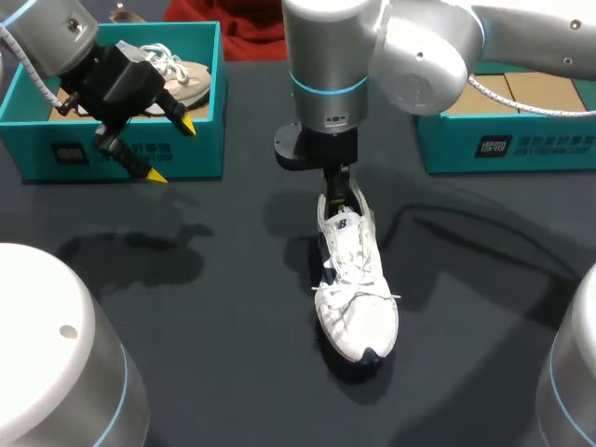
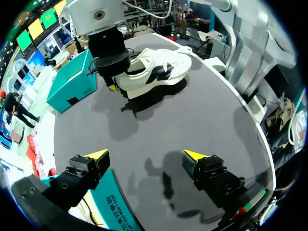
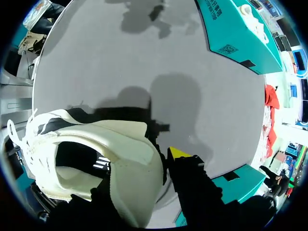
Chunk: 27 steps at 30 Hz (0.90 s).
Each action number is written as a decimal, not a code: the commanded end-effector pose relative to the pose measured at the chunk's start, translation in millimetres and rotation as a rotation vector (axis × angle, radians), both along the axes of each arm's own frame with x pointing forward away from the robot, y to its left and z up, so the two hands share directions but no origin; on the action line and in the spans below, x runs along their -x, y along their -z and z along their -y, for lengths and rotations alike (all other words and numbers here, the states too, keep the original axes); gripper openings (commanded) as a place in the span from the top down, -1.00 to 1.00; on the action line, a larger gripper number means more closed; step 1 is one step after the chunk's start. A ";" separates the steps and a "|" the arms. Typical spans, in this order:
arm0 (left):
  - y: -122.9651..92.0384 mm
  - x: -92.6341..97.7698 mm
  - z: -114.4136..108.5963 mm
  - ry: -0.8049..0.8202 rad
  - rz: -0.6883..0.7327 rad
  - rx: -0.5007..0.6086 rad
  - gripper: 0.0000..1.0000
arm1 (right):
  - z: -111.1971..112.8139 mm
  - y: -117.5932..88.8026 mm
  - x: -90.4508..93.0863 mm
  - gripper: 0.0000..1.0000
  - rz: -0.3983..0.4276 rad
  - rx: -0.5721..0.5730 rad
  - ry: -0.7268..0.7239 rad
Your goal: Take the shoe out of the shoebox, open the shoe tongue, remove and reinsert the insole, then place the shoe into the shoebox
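The white shoe [image 1: 357, 289] hangs above the dark bench [image 1: 233, 307], toe nearest. The right tool [image 1: 337, 189] clamps its heel rim. Farther back, the left tool [image 1: 172, 149] hangs spread wide over the left box [image 1: 200, 149], which holds another shoe [image 1: 186, 79]. The right box [image 1: 521, 144] stands apart. Both teal boxes carry black print.

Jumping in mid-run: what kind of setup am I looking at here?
Likely a robot test bench staged for shoe packing: a dark table, two teal cardboard shoeboxes, and a white lace-up sneaker with the right gripper shut on its heel while the left gripper hangs open.
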<state>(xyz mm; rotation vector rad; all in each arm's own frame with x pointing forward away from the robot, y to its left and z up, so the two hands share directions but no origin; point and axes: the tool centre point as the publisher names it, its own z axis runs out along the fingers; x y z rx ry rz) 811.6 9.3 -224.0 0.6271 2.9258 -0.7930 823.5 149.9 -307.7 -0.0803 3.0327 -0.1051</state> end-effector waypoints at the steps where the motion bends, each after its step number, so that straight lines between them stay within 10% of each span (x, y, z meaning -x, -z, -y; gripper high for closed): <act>1: 0.5 -1.0 0.4 0.001 -0.001 -0.001 -1.00 | 15.2 -37.7 4.6 1.00 0.025 -0.018 -0.015; 19: 0.5 -1.0 0.4 0.001 -0.001 -0.001 -1.00 | 19.7 -51.8 -2.6 1.00 0.024 -0.011 0.000; 27: 0.5 -1.0 0.4 0.001 -0.001 -0.001 -1.00 | 41.4 -95.9 -45.0 1.00 0.115 0.072 0.049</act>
